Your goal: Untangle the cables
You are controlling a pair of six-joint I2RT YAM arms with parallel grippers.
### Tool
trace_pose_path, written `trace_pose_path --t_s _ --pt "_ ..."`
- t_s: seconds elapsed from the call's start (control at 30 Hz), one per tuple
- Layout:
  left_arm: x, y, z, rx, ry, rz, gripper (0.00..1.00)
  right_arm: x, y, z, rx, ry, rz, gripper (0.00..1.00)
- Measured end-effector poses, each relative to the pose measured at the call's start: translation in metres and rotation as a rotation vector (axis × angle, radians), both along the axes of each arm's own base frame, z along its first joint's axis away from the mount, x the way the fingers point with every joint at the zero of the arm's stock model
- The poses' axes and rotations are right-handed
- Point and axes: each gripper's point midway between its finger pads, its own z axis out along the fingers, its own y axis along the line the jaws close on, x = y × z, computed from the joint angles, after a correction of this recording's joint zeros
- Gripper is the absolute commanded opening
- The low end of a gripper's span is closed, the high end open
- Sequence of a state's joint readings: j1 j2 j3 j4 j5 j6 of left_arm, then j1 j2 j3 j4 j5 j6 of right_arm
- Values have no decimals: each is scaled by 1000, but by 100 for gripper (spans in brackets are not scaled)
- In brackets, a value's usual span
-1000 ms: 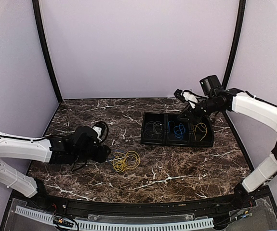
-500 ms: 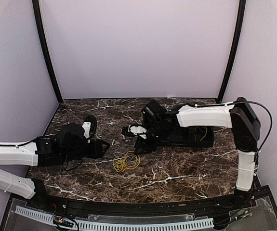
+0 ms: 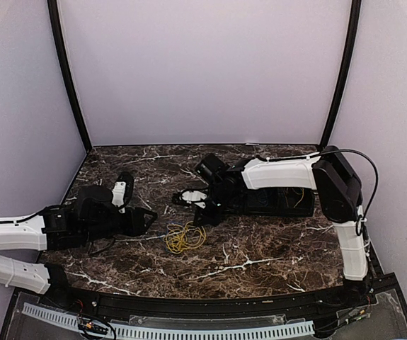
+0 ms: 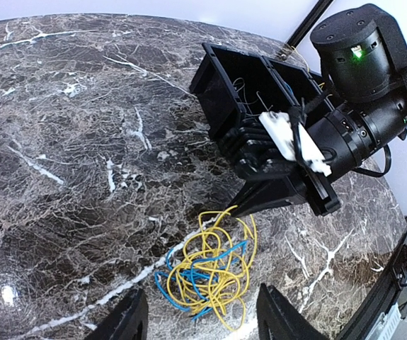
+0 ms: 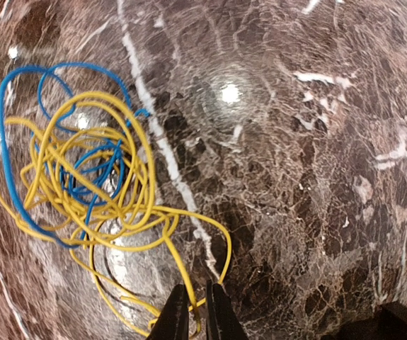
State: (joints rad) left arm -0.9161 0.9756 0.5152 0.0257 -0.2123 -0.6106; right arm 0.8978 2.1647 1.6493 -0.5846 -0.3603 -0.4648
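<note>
A tangle of yellow and blue cables (image 3: 184, 237) lies on the marble table in front of the arms. It shows in the left wrist view (image 4: 207, 273) and the right wrist view (image 5: 83, 177). My right gripper (image 3: 199, 219) reaches down at the tangle's far right edge. Its narrow fingers (image 5: 178, 315) are nearly together, with a yellow strand running between them. Its tip also shows in the left wrist view (image 4: 237, 210). My left gripper (image 3: 145, 217) is open and empty, raised above the table to the left of the tangle.
A black tray with compartments (image 3: 291, 212) stands at the back right, partly hidden by the right arm; a yellow cable (image 3: 299, 198) lies in its right compartment. Its wall shows in the left wrist view (image 4: 214, 78). Curtain walls close in the table.
The right arm has swung from the tray leftward and down to the tangle's edge. The left arm has drawn back a little to the left.
</note>
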Motion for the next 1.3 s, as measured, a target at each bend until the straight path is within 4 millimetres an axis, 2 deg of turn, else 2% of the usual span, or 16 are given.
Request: trace_pose_path --t_s 0.13,0.23,0.3,0.43,0.53,0.6,0.7,0.83,0.93,0.97,1.03,1.13,1.2,1.3 --pt "-4 -9 -3 11 1 -69 54 -2 -2 1 -10 13 -2 0" --pt "-6 -22 -10 38 -5 -143 57 -7 -4 14 0 24 1 0" --pt "-9 -33 -13 55 -32 -201 59 -11 -3 36 31 24 5 0" --pt "-8 -55 -1 39 -133 -279 59 -17 6 106 163 -17 29 0" --pt "4 -71 7 28 -201 -292 58 -25 14 152 265 -31 64 0" --pt "14 -83 8 30 -233 -292 53 -32 19 171 314 -16 89 0" --pt "32 -98 -1 55 -256 -267 43 -43 22 186 353 28 125 0" --pt "53 -105 -25 107 -262 -203 39 -59 22 211 404 90 176 0" --pt "61 -104 -49 162 -245 -173 37 -67 20 240 459 87 209 0" --pt "63 -103 -57 185 -234 -165 37 -70 18 252 481 75 220 0" --pt "66 -101 -68 226 -214 -153 37 -75 8 289 544 18 237 0" --pt "67 -96 -72 258 -202 -135 40 -83 -13 342 643 -77 249 0" --pt "67 -91 -77 282 -191 -125 41 -82 -38 383 721 -162 233 0" --pt "64 -82 -88 316 -162 -117 42 -74 -72 428 800 -288 183 0"
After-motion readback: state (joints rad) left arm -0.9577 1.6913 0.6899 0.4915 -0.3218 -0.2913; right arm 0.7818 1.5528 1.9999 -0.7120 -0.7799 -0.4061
